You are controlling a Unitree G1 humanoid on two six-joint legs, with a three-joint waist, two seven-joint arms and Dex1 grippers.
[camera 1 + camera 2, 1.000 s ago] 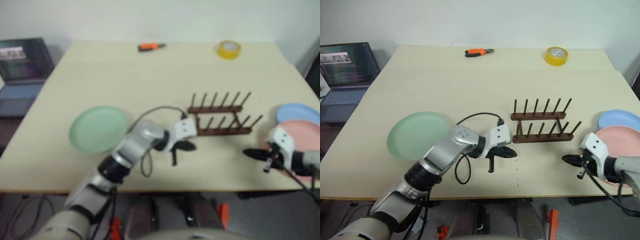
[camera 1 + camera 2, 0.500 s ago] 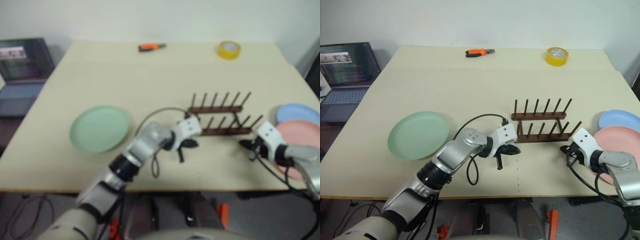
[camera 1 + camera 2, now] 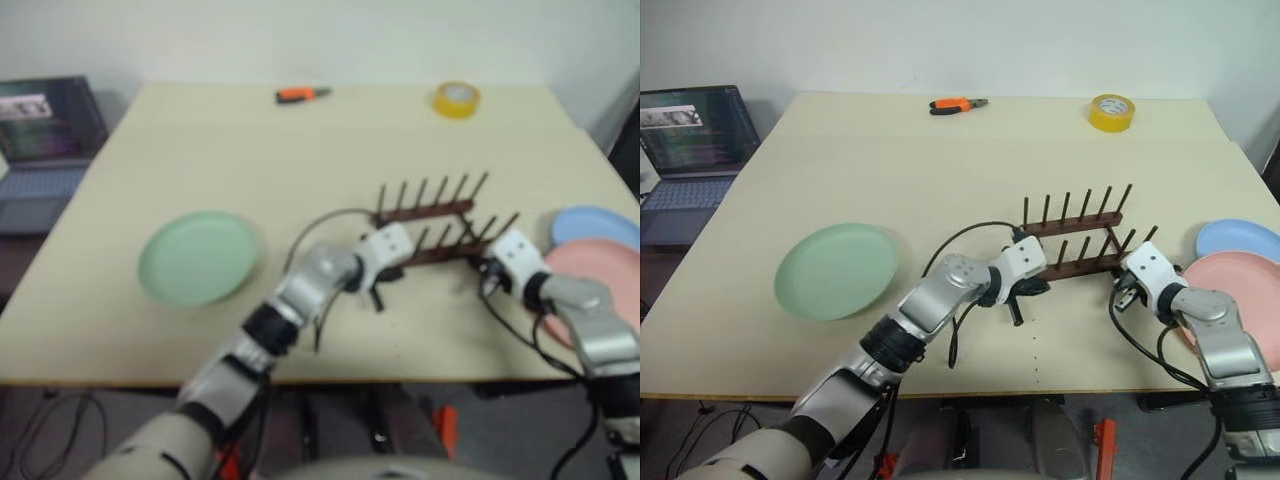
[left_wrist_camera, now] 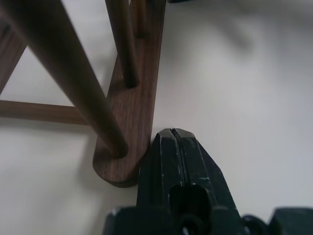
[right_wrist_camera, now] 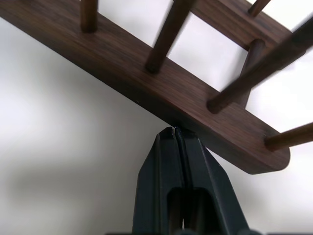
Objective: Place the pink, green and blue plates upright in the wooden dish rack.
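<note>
The wooden dish rack (image 3: 1080, 244) stands near the middle of the table (image 3: 940, 160), skewed so that its right end sits farther back than its left; all its pegs are bare. The left arm reaches forward across the table from the near edge, forearm angled toward the right, its gripper pointing forward and downward. The left gripper (image 3: 1025, 290) has its two black fingers pressed flat together with nothing between them; in the left wrist view the fingertips (image 4: 173, 139) rest against the rounded end of the rack's near rail. The right arm comes in from the right side, elbow bent, wrist turned toward the left and tilted down. The right gripper (image 3: 1123, 287) is likewise closed on nothing, its joined fingertips (image 5: 172, 133) touching the long side of the near rail close to the rail's other end. The green plate (image 3: 836, 270) lies flat on the table well to the left of the rack, clear of both arms. The pink plate (image 3: 1240, 285) lies flat at the right edge of the table, just beyond the right forearm, and the blue plate (image 3: 1238, 240) lies behind it, partly covered by the pink one. A yellow tape roll (image 3: 1111, 111) and orange-handled pliers (image 3: 958, 104) rest at the far edge.
</note>
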